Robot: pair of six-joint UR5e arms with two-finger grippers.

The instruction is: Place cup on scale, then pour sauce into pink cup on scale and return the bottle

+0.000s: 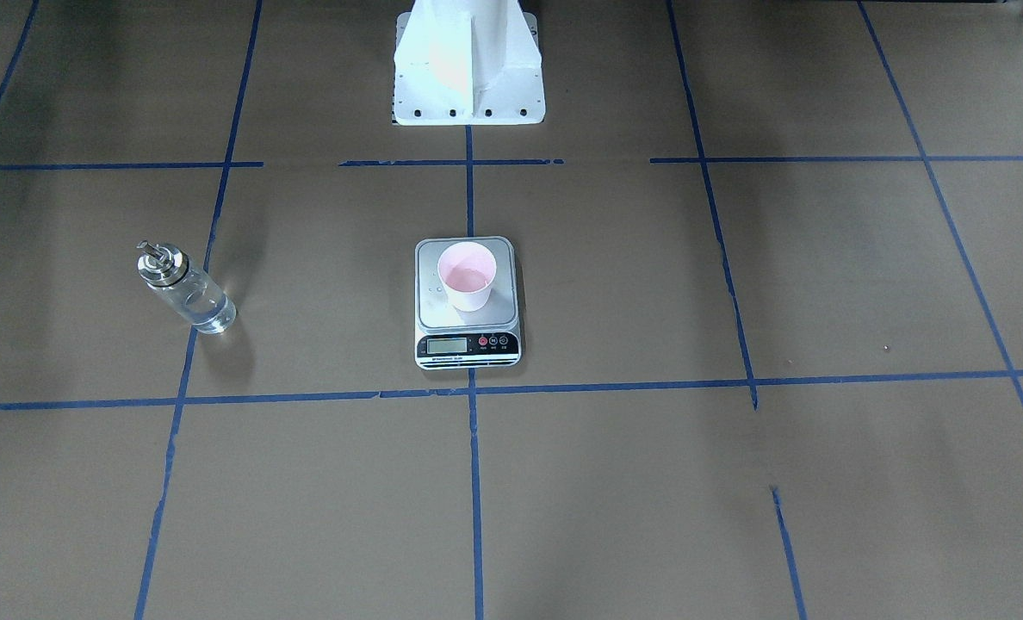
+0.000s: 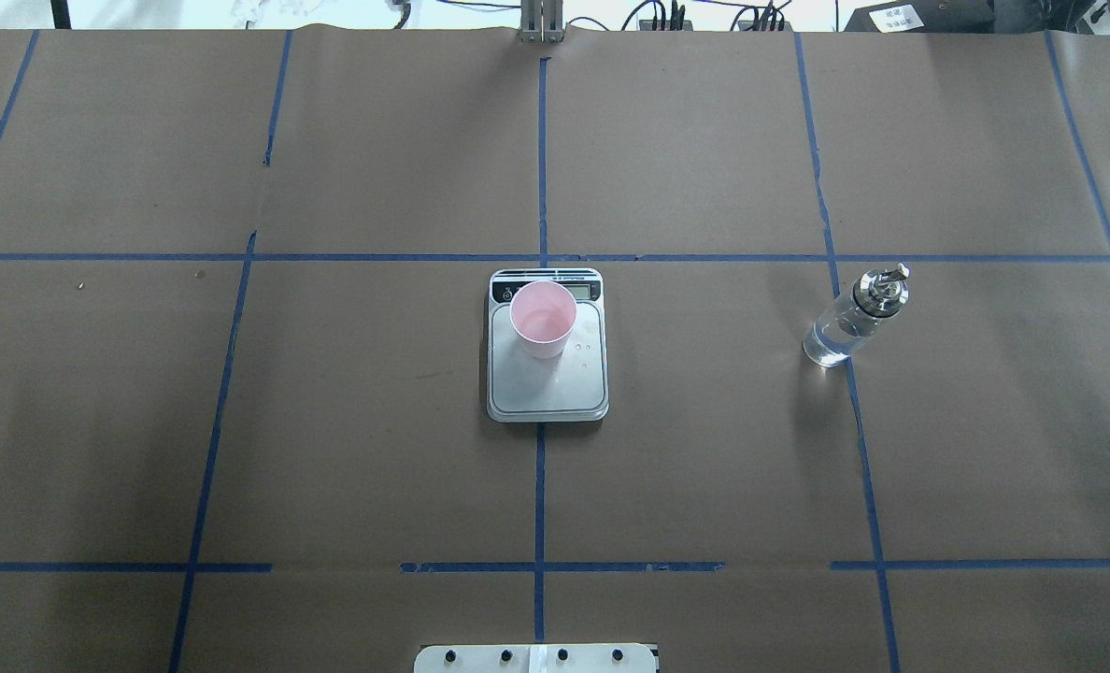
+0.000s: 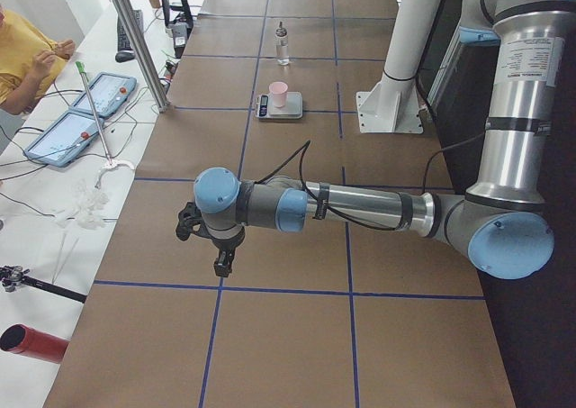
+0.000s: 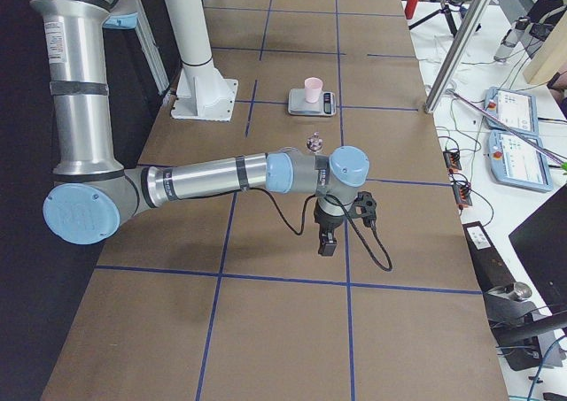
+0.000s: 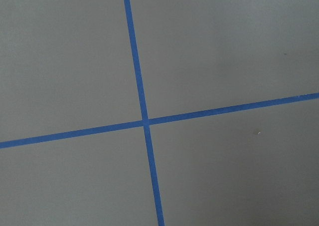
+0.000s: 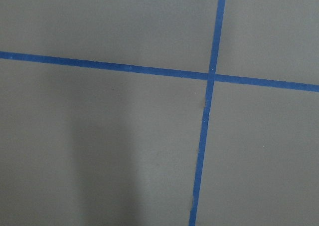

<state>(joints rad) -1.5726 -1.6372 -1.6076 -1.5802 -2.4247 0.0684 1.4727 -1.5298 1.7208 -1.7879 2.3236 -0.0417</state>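
The pale pink cup [image 1: 467, 275] stands upright on the silver platform of the scale [image 1: 467, 346] at the table's middle; it also shows in the overhead view [image 2: 542, 320]. A little clear liquid seems to lie in the cup. The glass bottle [image 2: 849, 318] with its metal spout stands upright on the robot's right [image 1: 186, 288], apart from the scale, with clear sauce in its lower part. My left gripper [image 3: 222, 264] and right gripper [image 4: 326, 246] hang over bare table near the table's ends, far from these things. Both are open.
The white robot base [image 1: 468, 69] stands behind the scale. Blue tape lines grid the brown table. An operator [image 3: 27, 48], tablets [image 3: 90, 111] and a metal pole [image 3: 135, 39] are beside the table on the far side from the robot.
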